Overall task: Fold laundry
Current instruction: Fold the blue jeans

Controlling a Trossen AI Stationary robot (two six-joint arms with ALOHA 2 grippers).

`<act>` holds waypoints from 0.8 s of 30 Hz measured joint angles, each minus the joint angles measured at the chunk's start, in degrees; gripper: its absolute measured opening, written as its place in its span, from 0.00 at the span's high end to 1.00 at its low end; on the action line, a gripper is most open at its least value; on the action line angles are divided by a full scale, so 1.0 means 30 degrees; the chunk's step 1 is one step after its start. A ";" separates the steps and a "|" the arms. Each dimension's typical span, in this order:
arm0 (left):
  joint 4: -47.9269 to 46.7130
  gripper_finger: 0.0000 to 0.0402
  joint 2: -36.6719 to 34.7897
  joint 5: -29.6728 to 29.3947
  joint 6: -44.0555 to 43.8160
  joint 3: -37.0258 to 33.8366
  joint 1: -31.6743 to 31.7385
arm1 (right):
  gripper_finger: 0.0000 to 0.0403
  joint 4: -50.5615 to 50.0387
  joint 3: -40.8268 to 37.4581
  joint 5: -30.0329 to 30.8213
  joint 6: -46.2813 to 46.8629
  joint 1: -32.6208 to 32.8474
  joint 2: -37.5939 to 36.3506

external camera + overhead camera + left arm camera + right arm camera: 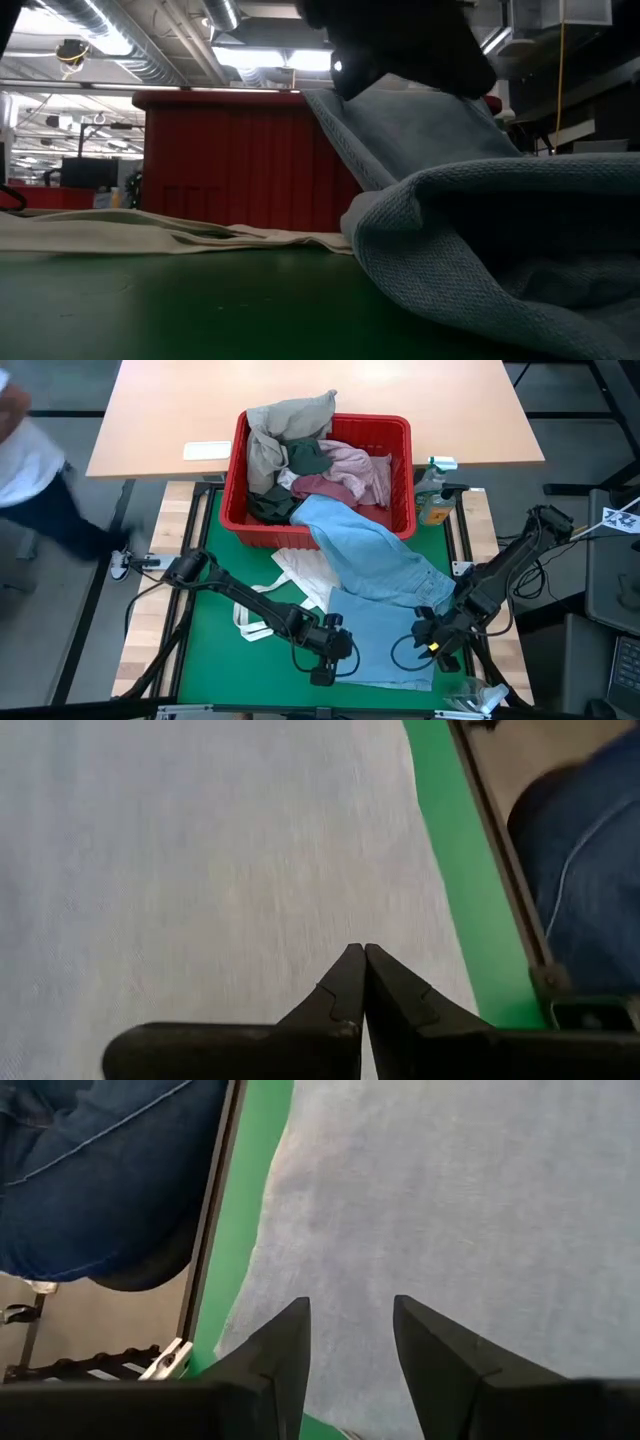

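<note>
While my left pincer (357,952) sits pressed shut, empty, over the light blue garment (385,575), my right pincer (350,1312) hovers half-open above it, gripping nothing.

The light blue garment (480,250) is soft cloth with a coarse, visible weave; the red basket (395,470) is ribbed plastic; the desk (215,670) mat looks matt green.

You cannot see how far the light blue garment (375,575) reaches under the other clothes in the red basket (400,430); its upper end is buried there. Beside that basket, the person (30,470) is blurred and cut off by the edge. In the wrist views, someone's jeans (100,1170) are cropped too.
</note>
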 joint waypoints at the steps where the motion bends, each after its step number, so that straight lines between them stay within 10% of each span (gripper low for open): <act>1: -0.0070 1.00 0.0027 0.0234 0.0296 -0.0007 -0.0088 | 0.64 0.0216 -0.0145 -0.0007 0.0009 0.0162 0.0005; 24: 0.1751 1.00 0.3138 0.1334 0.3186 0.0022 -0.1422 | 0.64 0.7441 -0.4253 0.1366 0.1329 0.3413 0.2124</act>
